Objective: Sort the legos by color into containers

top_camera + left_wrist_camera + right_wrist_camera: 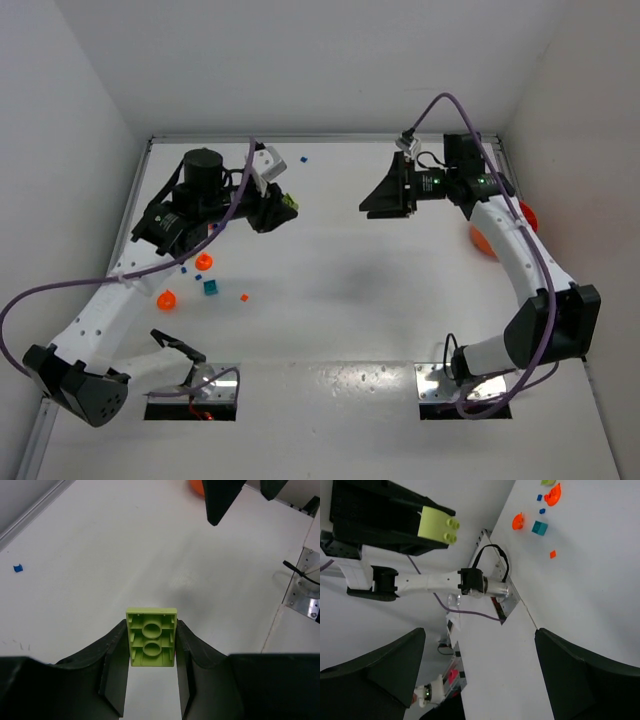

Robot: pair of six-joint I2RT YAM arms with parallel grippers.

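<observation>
My left gripper (281,207) is shut on a lime green brick (290,201) and holds it above the far left of the table. In the left wrist view the brick's hollow underside (151,637) sits between the fingers (116,655). My right gripper (372,204) is open and empty, raised at the far middle and pointing left. It sees the lime brick (437,525) from afar. Two small orange cups (203,262) (167,299) and a teal cube (211,288) stand at the left. An orange-red speck (244,297) and blue specks (304,158) (198,276) lie loose.
A larger orange bowl (487,241) sits at the right, partly behind the right arm. Another blue speck (18,568) lies near the back wall. White walls close the table on the left, back and right. Metal base plates (438,383) and cables are at the near edge.
</observation>
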